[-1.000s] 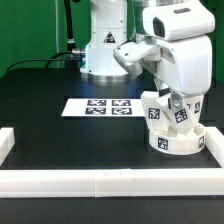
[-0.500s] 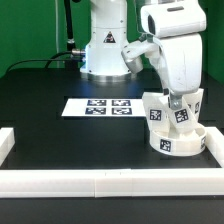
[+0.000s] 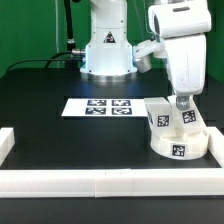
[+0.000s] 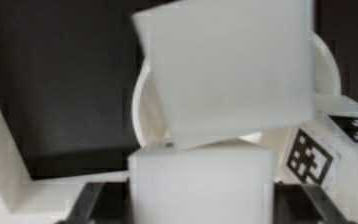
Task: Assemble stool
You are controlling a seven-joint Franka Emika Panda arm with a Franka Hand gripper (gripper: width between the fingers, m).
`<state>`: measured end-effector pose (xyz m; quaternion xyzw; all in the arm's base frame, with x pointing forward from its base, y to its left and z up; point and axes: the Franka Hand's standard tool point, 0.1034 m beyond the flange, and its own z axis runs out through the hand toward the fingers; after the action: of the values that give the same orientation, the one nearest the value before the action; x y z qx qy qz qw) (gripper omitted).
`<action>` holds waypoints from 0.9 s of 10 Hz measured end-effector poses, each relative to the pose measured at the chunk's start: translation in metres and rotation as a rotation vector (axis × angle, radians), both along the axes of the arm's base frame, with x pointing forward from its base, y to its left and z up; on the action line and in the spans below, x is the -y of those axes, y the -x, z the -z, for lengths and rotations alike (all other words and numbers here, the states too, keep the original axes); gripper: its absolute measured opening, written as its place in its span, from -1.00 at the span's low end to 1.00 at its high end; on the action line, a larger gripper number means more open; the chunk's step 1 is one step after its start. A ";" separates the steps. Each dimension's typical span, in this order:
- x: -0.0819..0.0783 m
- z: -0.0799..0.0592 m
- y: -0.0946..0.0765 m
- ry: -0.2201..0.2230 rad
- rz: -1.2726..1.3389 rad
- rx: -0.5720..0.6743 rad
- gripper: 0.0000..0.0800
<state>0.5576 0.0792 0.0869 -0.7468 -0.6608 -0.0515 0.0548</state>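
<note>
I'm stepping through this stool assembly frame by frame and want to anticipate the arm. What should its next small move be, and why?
Probably a short, slow twist or press on the leg under the gripper, to seat it in the round seat. The gripper stands directly over that leg, which rises from the seat beside another leg. The gripper is shut on it.

Open worktop toward the exterior view's left; crowding at the right corner.
The seat (image 3: 179, 146) and legs (image 3: 160, 114) are sitting against the border bars (image 3: 100, 182), leaving the black worktop (image 3: 45, 135) lying open.

Legs (image 3: 167, 115) upright on seat (image 3: 178, 146)
</note>
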 end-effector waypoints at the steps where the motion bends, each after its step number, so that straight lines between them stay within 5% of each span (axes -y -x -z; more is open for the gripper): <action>1: 0.000 0.000 0.000 0.000 0.011 -0.002 -0.16; 4: 0.000 0.000 0.000 -0.002 0.122 -0.019 -0.16; 9: -0.026 -0.003 -0.002 -0.019 0.697 -0.081 -0.16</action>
<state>0.5596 0.1056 0.0900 -0.9284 -0.3628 -0.0434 0.0670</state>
